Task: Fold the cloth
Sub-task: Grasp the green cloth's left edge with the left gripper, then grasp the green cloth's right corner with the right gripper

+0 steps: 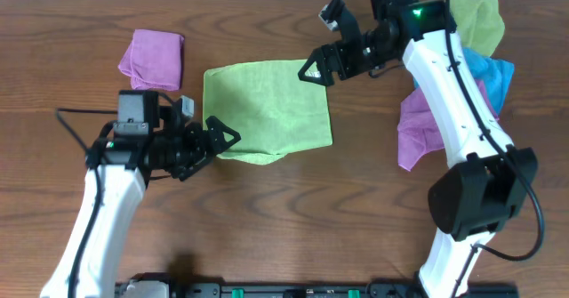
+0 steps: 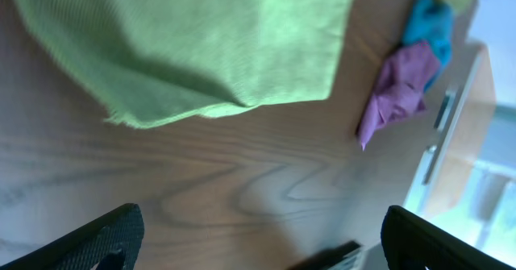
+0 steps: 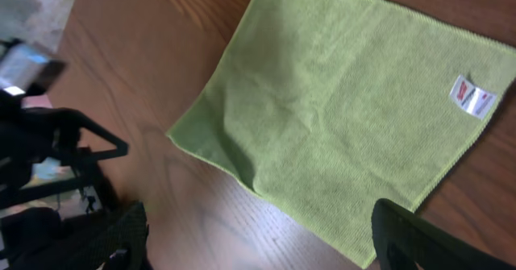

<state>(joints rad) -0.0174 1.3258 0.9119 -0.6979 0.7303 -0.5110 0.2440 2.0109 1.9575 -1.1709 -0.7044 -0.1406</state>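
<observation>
Left end effector [image 1: 227, 137] and right end effector [image 1: 311, 70], wide open, empty, beside the cloth [image 1: 267, 107].

On my overhead feed the table [image 1: 293, 218] is evenly and softly lit, sharp, with only faint shadows. My left wrist feed is smeared, with the cloth [image 2: 201, 44] out of focus and daylight washing out past the table's right edge. The right wrist feed is crisper.
</observation>
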